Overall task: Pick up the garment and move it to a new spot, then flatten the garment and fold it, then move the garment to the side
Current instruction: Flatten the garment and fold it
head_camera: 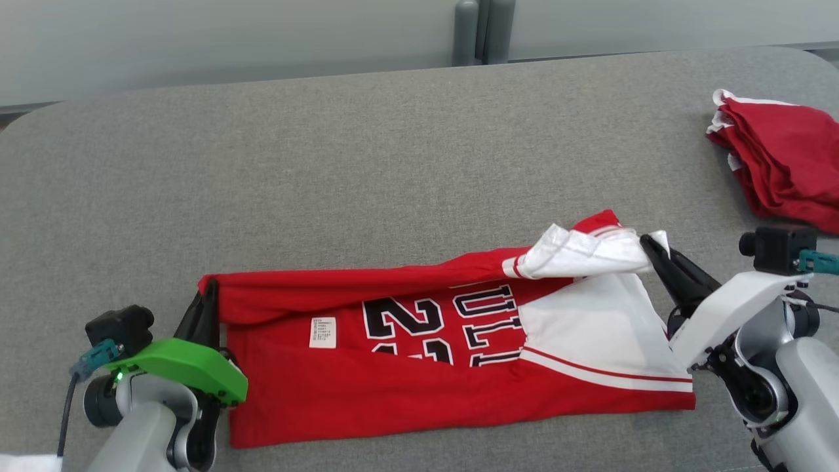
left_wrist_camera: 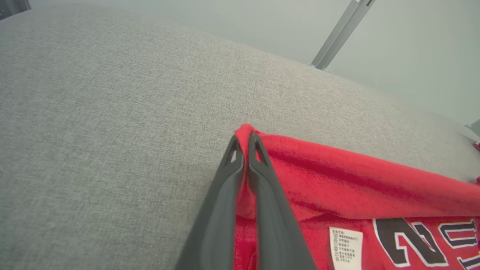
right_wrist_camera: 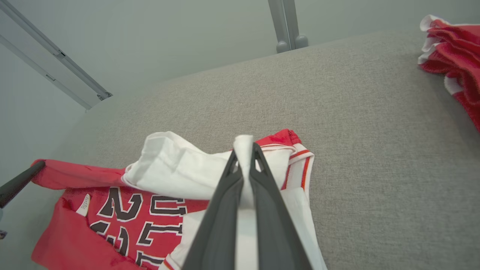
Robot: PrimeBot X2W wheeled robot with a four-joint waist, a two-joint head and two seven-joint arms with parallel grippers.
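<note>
The garment point(head_camera: 419, 387), a red jersey with white panels, lies spread along the near edge of the bench point(head_camera: 328, 164), roughly midway between its left and right edges, so the move to a working spot and the flattening look done. The fold seems to be in hand: the far long edge is raised off the lower layer and runs as a taut line between the two arms, partly covering the black lettering. The left end effector point(head_camera: 210, 292) is closed tight on the red corner at the garment's left end. The right end effector point(head_camera: 647, 244) is closed tight on a bunch of white fabric at its right end. Left to do, as I read it: bring the raised edge over to the near edge and let go, perhaps fold again, then carry the garment aside, probably toward the pile point(head_camera: 786, 170) of folded red clothes at the far right corner.
</note>
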